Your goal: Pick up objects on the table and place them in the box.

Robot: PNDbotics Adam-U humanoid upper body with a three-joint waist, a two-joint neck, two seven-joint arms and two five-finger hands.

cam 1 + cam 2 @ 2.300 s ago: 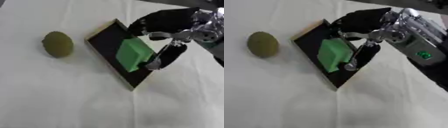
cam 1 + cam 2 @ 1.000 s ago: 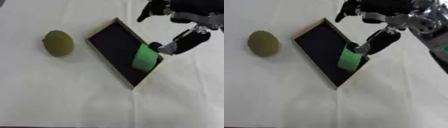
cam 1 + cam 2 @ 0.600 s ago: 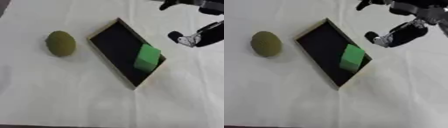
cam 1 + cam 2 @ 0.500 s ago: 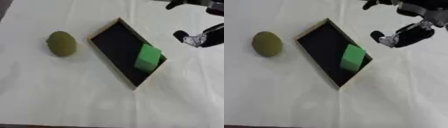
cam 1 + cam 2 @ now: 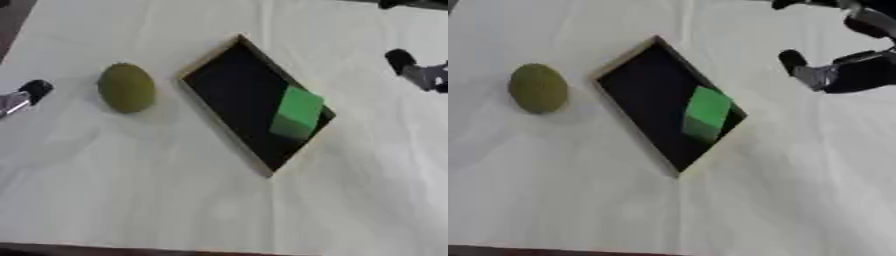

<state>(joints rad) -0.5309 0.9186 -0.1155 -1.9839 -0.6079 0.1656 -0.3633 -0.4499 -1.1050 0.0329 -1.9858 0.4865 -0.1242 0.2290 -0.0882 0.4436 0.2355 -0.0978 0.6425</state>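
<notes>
Your right hand [image 5: 833,70] at table's right edge, clear of box [image 5: 229,92], holding nothing; fingers partly out of view, cannot tell spread or curled. Your left hand [image 5: 22,95] just showing at left edge, state unclear. Green block [image 5: 297,112] lies inside black box, near its right corner. Olive-green round fruit [image 5: 127,88] on white table [image 5: 131,190], just left of box. No writing readable.

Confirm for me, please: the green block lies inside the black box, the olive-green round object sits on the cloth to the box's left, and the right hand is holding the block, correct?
Not quite. The right hand holds nothing: the right eye view shows it off to the right of the box, clear of it. The green block does lie inside the box, and the olive-green round object does sit on the cloth to the box's left.
</notes>
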